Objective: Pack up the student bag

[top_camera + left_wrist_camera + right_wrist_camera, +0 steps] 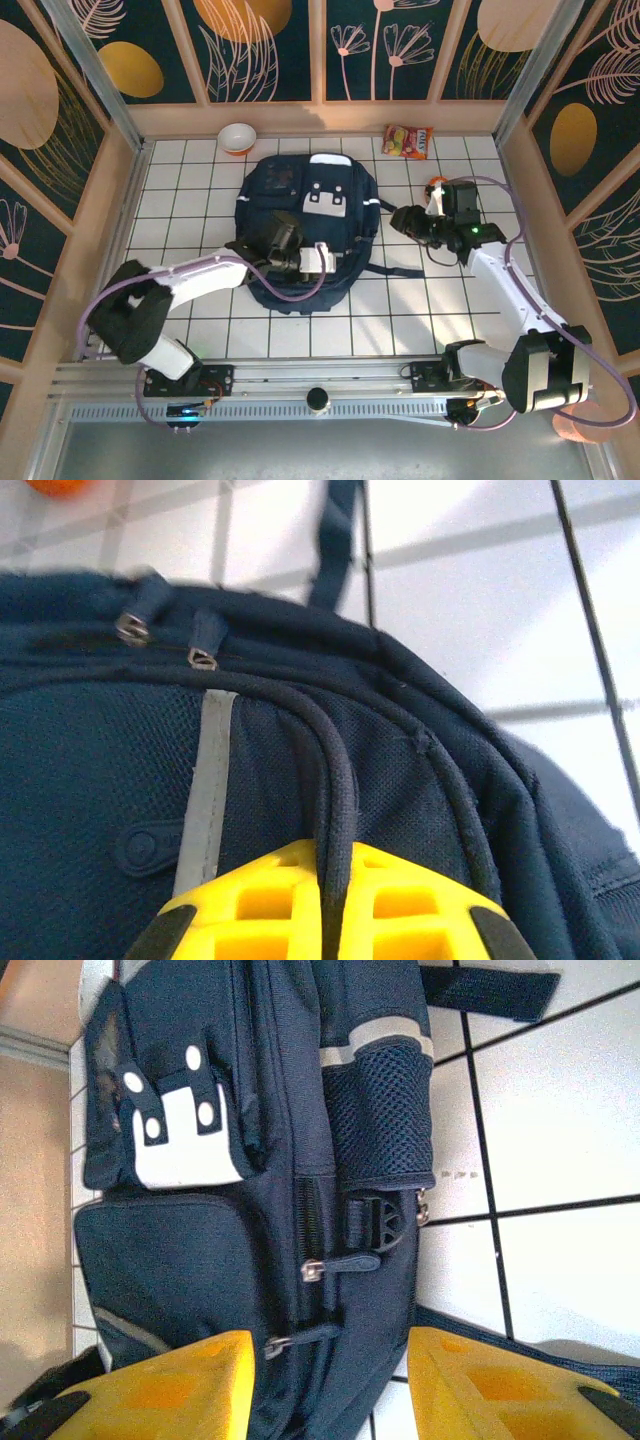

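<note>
The student bag [305, 205], a navy backpack with a light grey buckle patch, lies flat in the middle of the tiled table. My left gripper [281, 234] rests on its near part. In the left wrist view the left gripper [336, 868] is shut, its yellow fingers [250, 900] pinching a dark cord-like ridge [335, 780] of the bag beside a grey reflective stripe [206, 790]. My right gripper [399, 216] is at the bag's right side. The right gripper [330, 1350] stands open, and the bag's side with two zipper pulls [318, 1269] lies beyond its fingers [170, 1385].
A snack packet [408, 141] lies at the back right, and a small bowl [237, 137] sits at the back left behind the bag. An orange object [435, 185] shows beside the right wrist. Wooden walls ring the table, and a loose bag strap [395, 271] trails to the right.
</note>
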`<state>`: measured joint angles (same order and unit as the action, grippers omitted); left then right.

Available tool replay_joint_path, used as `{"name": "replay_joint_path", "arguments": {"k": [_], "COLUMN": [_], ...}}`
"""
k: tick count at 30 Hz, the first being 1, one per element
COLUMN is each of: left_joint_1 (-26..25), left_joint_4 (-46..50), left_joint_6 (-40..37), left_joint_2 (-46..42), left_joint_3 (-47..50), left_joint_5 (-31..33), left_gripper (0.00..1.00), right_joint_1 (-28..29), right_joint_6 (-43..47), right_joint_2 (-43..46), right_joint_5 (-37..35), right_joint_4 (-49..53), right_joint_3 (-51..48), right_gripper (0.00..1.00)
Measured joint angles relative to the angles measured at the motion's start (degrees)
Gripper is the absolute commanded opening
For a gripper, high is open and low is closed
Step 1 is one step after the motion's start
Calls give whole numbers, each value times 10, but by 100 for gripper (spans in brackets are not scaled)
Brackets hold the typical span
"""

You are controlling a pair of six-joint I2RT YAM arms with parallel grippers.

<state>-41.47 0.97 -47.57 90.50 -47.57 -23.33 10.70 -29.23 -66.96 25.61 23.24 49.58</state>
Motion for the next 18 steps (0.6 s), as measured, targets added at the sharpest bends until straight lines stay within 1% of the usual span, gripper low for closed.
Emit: {"name": "replay_joint_path", "arguments": {"k": [2, 4, 6, 8, 10, 13, 14, 16, 18], "left_joint_1": [-4, -8, -8, -9, -9, -9, -9, -5, 12], "left_joint_4": [3, 5, 5, 5, 6, 4, 0, -12, -11], "left_joint_6": [-29, -44, -44, -26, 18, 97, 125, 199, 270], "left_joint_2": [39, 55, 48, 29, -2, -54, -70, -101, -122], "left_joint_3": [-1, -8, -12, -13, -15, -31, -39, -59, -81], "left_joint_5": [5, 11, 12, 14, 14, 27, 38, 79, 109], "left_gripper": [21, 32, 44, 56, 64, 68, 71, 76, 79], "right_joint_1": [2, 6, 14, 25, 35, 45, 47, 53, 66], "right_joint_6": [-8, -17, -24, -30, -32, -43, -45, -48, -50], "right_joint_2": [5, 10, 11, 10, 5, -17, -29, -59, -87], "right_joint_5": [3, 6, 9, 10, 9, 0, -2, -8, -18], "right_joint_4": [-4, -11, -16, -17, -19, -14, -9, 0, 6], "right_joint_3": [-11, -18, -21, -21, -21, -15, -10, 7, 20], "right_gripper": [44, 45, 46, 47, 50, 53, 54, 55, 56]}}
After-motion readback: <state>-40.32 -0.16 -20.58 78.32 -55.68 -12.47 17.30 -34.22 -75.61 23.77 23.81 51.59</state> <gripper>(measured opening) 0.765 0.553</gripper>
